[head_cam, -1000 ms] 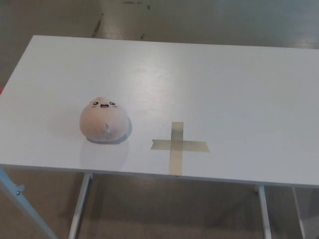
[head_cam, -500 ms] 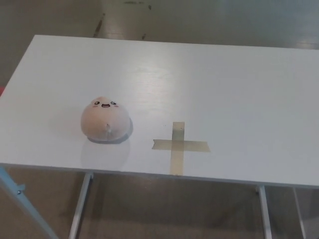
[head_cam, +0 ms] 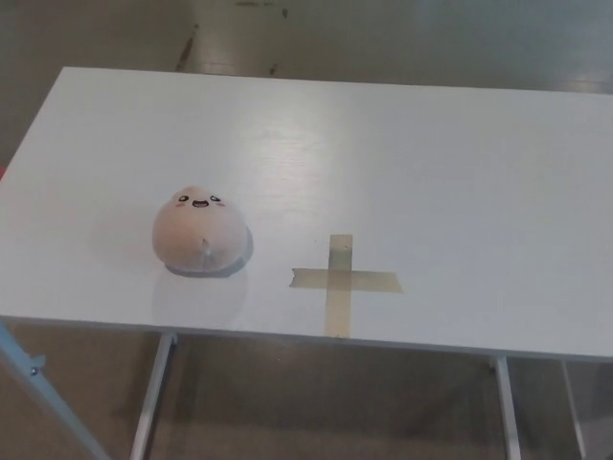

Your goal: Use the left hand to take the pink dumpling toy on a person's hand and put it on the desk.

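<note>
Head view: round pink plush dumpling toy (head_cam: 201, 233) resting on white desk (head_cam: 431, 172), left of tape cross (head_cam: 343, 281); no hands visible, finger state unknowable.

We read no text, labels or numbers; only a tape cross (head_cam: 344, 281) near the desk's (head_cam: 460, 172) front edge.

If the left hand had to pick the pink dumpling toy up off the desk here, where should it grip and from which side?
Probably from above, fingers closing across the round middle of the pink dumpling toy. It sits upright on the white desk, face toward the robot, with a soft domed body and no handle. It lies toward the robot's left, apart from the tape cross, so nothing blocks a top-down approach. Neither hand shows.
</note>
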